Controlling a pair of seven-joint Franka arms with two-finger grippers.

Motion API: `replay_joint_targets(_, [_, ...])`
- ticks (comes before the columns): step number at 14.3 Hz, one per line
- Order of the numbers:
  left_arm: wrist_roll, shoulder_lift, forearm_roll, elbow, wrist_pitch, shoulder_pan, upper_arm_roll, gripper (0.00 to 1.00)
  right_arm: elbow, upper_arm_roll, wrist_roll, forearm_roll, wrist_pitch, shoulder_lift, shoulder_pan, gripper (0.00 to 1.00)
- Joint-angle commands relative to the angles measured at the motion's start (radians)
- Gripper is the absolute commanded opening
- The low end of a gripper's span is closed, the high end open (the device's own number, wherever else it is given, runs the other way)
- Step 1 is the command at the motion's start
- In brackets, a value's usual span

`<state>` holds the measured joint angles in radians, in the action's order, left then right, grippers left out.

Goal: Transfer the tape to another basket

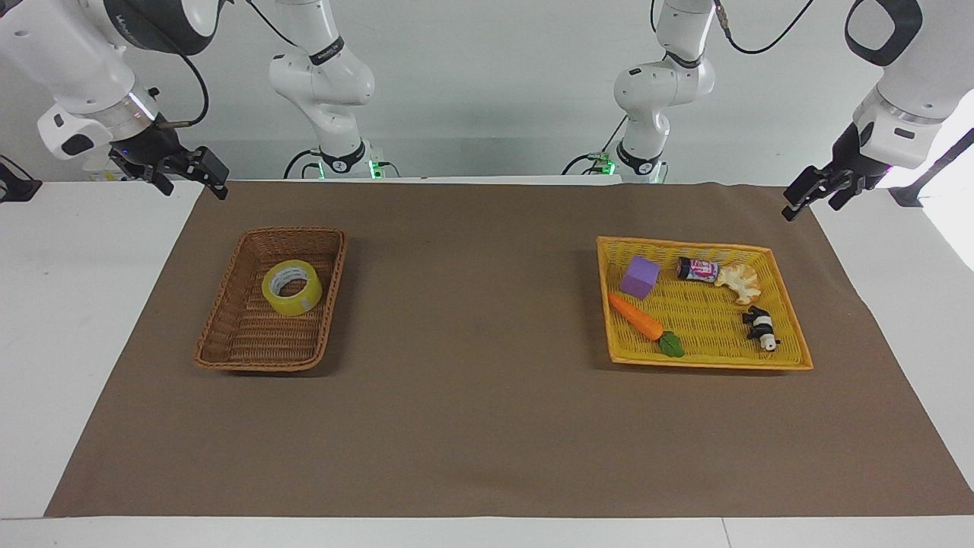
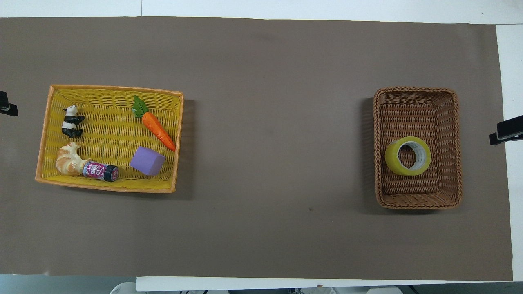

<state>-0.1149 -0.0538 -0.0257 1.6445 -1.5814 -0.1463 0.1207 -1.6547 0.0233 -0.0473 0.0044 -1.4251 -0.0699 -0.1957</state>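
The yellow tape [image 1: 291, 287] lies flat in the dark brown wicker basket [image 1: 225, 304] at the right arm's end of the table, in the half nearer the robots. It also shows in the overhead view [image 2: 407, 155], inside the basket [image 2: 416, 92]. My right gripper [image 1: 192, 183] is open and empty, raised over the mat's corner beside the basket; only its tip [image 2: 506, 133] shows from overhead. My left gripper [image 1: 810, 204] is open and empty, raised over the mat's edge at the left arm's end, and its tip [image 2: 6, 108] shows from overhead.
A flat yellow woven tray [image 1: 708, 359] at the left arm's end holds a purple cube [image 1: 639, 276], a carrot [image 1: 635, 317], a small can [image 1: 698, 269], a croissant [image 1: 738, 281] and a panda figure [image 1: 761, 328]. A brown mat [image 1: 472, 396] covers the table.
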Motion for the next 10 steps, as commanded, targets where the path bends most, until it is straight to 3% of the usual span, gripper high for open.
replay_joint_targets(1, [0.029,-0.015,-0.005,0.02,-0.008,0.002,0.005,1.0,0.033,0.001,0.018,0.005,0.026,0.01,0.005,1.0])
replay_joint_targets(3, [0.043,-0.021,-0.005,0.046,-0.038,0.007,0.005,1.0,0.029,-0.035,0.02,0.003,0.029,0.024,0.047,1.0])
replay_joint_targets(4, [0.057,-0.026,-0.005,0.049,-0.037,0.007,0.005,1.0,0.029,-0.112,0.021,0.003,0.025,0.028,0.109,1.0])
replay_joint_targets(5, [0.061,-0.026,-0.005,0.049,-0.039,0.008,0.005,0.99,0.027,-0.127,0.021,0.003,0.022,0.03,0.125,1.0])
replay_joint_targets(10, [0.055,-0.026,-0.003,0.048,-0.025,0.053,0.005,1.0,0.027,-0.118,0.021,0.002,0.023,0.027,0.124,1.0])
